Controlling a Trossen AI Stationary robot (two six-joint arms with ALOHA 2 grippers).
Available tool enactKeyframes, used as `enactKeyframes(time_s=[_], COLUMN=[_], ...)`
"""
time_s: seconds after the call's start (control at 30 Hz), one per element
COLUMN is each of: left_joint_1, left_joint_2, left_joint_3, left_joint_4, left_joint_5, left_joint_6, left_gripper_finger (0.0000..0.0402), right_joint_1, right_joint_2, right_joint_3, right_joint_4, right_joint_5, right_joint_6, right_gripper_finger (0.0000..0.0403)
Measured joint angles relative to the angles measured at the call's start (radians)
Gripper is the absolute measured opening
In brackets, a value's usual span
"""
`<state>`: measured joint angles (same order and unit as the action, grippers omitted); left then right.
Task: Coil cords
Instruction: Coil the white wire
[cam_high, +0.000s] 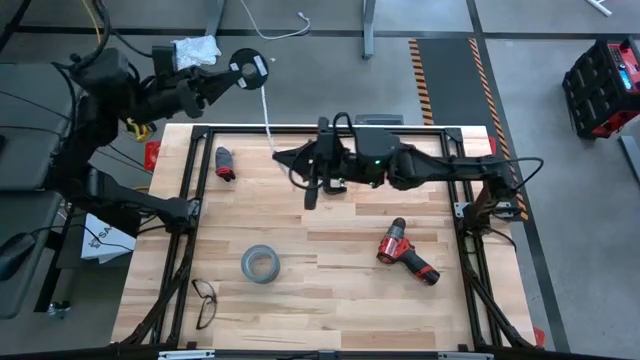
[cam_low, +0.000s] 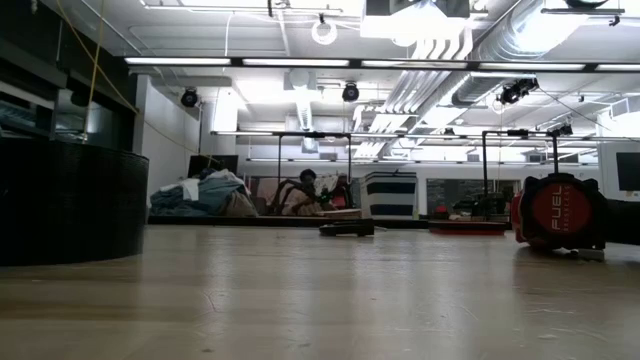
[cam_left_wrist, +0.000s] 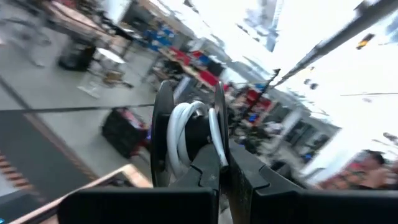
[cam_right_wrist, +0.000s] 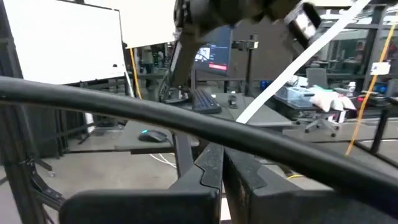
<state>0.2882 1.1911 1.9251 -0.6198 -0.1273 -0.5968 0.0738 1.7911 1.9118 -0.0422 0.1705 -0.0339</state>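
The black round spool with a white label hangs in the air beyond the table's far left corner, with my left gripper shut on it. In the left wrist view it shows edge-on, white cord wound between its two black discs. From the spool the thin white cord runs almost straight, over the table's far edge, to my right gripper. That gripper is shut and reaches level from the right above the table's far part. In the right wrist view the cord slants down toward its fingers. My left gripper pinches one disc of the spool at its rim. One finger is in the gap beside the wound cord and the other is outside. The spool stands on edge, lifted clear. My right gripper is shut on the white cord, coming level from the table's right. A black cable in front hides the contact. The cord leaves the fingers in a nearly straight line toward the spool, clear of the table.
On the table lie a grey tape roll, a red drill, a pair of glasses at the near left and a small red-and-black tool at the far left. A black frame edges the table.
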Motion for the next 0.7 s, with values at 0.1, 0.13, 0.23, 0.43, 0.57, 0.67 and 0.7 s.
enactKeyframes(time_s=[0.1, 0.13, 0.23, 0.43, 0.57, 0.67, 0.7], left_joint_1=[0.023, 0.029, 0.038, 0.04, 0.038, 0.039, 0.04], left_joint_2=[0.024, 0.032, 0.057, 0.125, 0.155, 0.163, 0.164], left_joint_3=[0.0, 0.0, 0.0, 0.001, 0.001, 0.001, 0.001], left_joint_4=[0.049, 0.057, 0.089, 0.197, 0.228, 0.228, 0.229], left_joint_5=[0.078, 0.101, 0.184, 0.427, 0.532, 0.554, 0.56], left_joint_6=[-0.053, -0.076, -0.166, -0.358, -0.43, -0.42, -0.41], left_gripper_finger=[0.0001, 0.0001, 0.0001, 0.0001, 0.0001, 0.0001, 0.0001], right_joint_1=[0.001, 0.001, 0.001, -0.005, -0.01, -0.01, -0.01], right_joint_2=[0.021, 0.025, 0.038, 0.056, 0.056, 0.057, 0.057], right_joint_3=[0.0, 0.0, 0.0, 0.0, 0.0, 0.0, 0.0], right_joint_4=[0.026, 0.031, 0.077, 0.153, 0.155, 0.156, 0.157], right_joint_5=[-0.016, -0.019, -0.04, -0.083, -0.082, -0.079, -0.08], right_joint_6=[0.018, 0.018, 0.015, 0.018, 0.01, 0.008, 0.008], right_gripper_finger=[0.0001, 0.0001, 0.0001, 0.0001, 0.0, 0.0, 0.0])
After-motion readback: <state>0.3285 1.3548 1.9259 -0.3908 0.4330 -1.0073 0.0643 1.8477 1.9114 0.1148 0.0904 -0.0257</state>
